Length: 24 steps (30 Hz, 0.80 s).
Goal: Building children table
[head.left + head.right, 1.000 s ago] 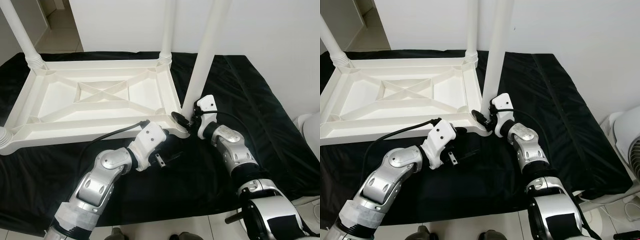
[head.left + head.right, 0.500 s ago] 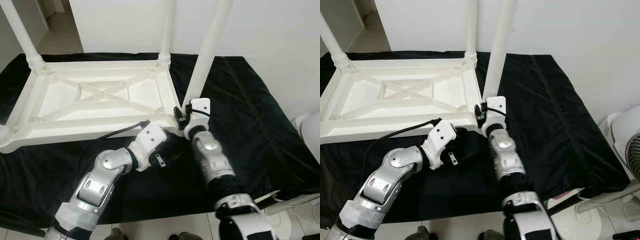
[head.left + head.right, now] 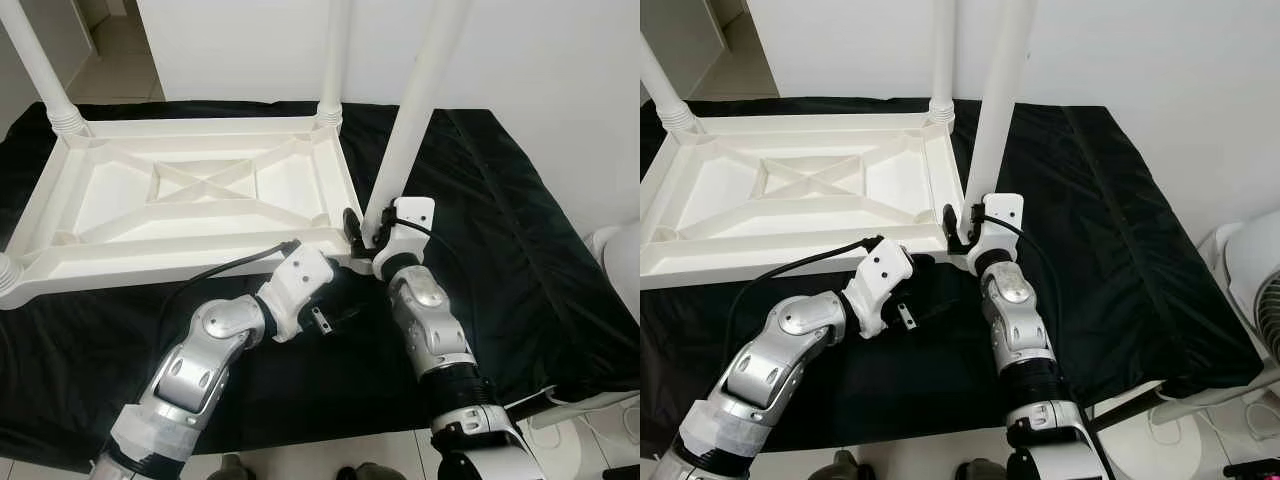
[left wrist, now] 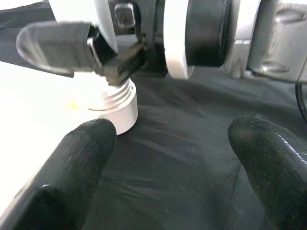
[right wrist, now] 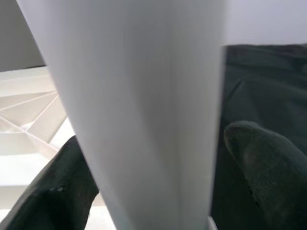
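At near right corner of upturned table (image 3: 190, 190), right hand open around upright leg (image 3: 405, 140), fingers either side of its base; left hand (image 3: 335, 312) waiting spread, just beside socket (image 4: 115, 108).

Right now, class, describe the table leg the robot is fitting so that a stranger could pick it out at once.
Start at the white upside-down tabletop lying on the black cloth. Go to its near right corner, where the right gripper stands open around the base of a white leg. Unlike the upright leg at the far right corner, this one leans.
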Available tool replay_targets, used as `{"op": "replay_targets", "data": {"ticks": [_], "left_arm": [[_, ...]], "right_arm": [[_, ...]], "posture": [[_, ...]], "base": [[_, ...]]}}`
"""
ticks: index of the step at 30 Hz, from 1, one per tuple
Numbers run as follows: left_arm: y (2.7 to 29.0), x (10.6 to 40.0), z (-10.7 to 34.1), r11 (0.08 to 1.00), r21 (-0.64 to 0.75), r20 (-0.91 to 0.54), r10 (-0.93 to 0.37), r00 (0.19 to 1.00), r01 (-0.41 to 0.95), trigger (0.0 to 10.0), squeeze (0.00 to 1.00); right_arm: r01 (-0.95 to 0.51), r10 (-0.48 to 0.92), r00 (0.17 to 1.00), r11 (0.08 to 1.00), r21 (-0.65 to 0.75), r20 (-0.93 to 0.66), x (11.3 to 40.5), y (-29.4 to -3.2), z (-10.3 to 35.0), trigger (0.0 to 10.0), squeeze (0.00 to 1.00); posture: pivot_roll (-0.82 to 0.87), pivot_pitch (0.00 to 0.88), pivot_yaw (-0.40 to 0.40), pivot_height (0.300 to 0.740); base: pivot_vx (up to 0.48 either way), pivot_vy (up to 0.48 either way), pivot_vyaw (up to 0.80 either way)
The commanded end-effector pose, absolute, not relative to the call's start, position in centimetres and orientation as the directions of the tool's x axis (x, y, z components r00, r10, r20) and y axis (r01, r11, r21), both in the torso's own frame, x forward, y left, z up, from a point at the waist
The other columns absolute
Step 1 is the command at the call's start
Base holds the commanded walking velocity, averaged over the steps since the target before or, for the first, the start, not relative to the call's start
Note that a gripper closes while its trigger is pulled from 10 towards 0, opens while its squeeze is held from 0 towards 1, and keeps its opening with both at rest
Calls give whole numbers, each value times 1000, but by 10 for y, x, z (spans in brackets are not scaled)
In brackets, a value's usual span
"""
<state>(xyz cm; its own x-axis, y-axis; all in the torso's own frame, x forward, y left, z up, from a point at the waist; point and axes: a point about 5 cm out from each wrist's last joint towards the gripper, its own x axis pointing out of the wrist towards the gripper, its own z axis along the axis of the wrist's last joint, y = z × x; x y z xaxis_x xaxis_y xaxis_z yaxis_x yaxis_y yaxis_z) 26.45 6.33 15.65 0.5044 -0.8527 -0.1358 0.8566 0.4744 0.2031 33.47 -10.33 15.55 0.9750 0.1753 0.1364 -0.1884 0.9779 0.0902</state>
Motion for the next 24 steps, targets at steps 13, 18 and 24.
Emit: {"op": "replay_targets", "data": {"ticks": [13,18,24], "left_arm": [[77,281,162,643,220,-78,-738,671,733,10000,0],[86,285,167,711,210,-28,-682,731,671,10000,0],[102,293,169,793,208,-4,-585,811,573,10000,0]], "right_arm": [[-178,171,973,983,34,156,295,-118,146,10000,0],[-209,193,963,975,70,188,277,-124,144,10000,0],[-276,263,950,960,57,165,257,-128,135,0,0]], "posture": [[-44,91,-10,740],[-44,107,-5,740],[-49,117,-1,740]], "base": [[0,0,0],[0,0,0],[0,0,0]]}}
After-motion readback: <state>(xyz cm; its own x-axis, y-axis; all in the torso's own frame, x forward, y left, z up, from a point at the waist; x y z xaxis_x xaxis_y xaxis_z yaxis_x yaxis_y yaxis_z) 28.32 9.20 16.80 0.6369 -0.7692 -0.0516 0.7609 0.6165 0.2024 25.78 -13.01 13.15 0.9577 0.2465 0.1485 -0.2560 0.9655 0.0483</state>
